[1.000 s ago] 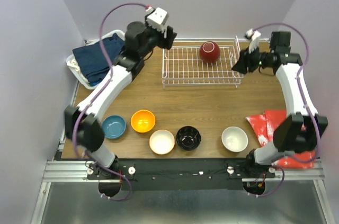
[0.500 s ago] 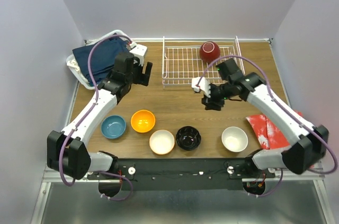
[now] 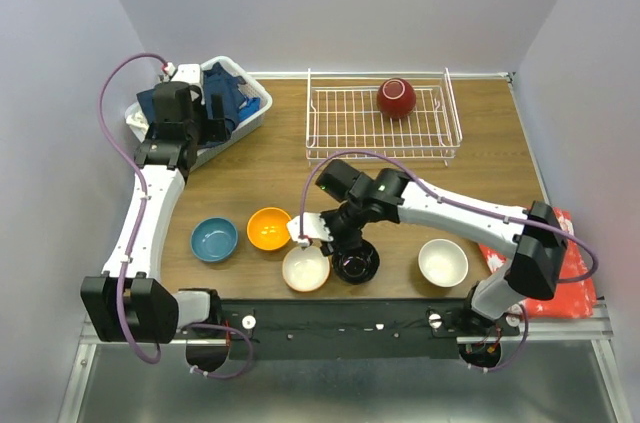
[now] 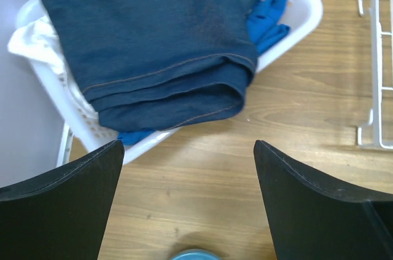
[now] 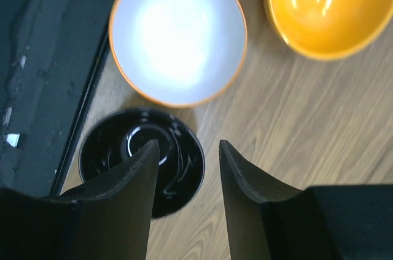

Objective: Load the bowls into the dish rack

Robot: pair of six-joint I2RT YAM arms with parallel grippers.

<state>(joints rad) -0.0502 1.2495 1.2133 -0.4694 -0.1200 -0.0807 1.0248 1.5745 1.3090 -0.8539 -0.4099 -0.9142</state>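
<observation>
Scanning from above, finds one dark maroon round bowl [image 3: 396, 97] in the white wire dish rack [image 3: 345, 128], five waiting on the tabletop [image 3: 260, 173]: blue bowl [image 3: 215, 239], orange bowl [image 3: 270, 228], cream bowl [image 3: 305, 269], glossy black bowl [image 3: 357, 263], white bowl [image 3: 442, 262]. From the left wrist, shows the left gripper [image 4: 187, 204] spread wide, empty, above a white plastic basket [image 4: 307, 2] of blue denim [image 4: 153, 45]. From the right wrist, shows the right gripper [image 5: 187, 168] partly open, holding nothing, over the glossy black bowl's rim.

Left gripper [image 4: 187, 149]: jaws wide apart, nothing between, above table [image 4: 307, 106]. Folded dark blue cloth [image 4: 153, 45] fills white basket [image 4: 295, 2]. Rack [image 4: 381, 88] edge at right; blue bowl [image 4: 195, 254] rim at bottom.
</observation>
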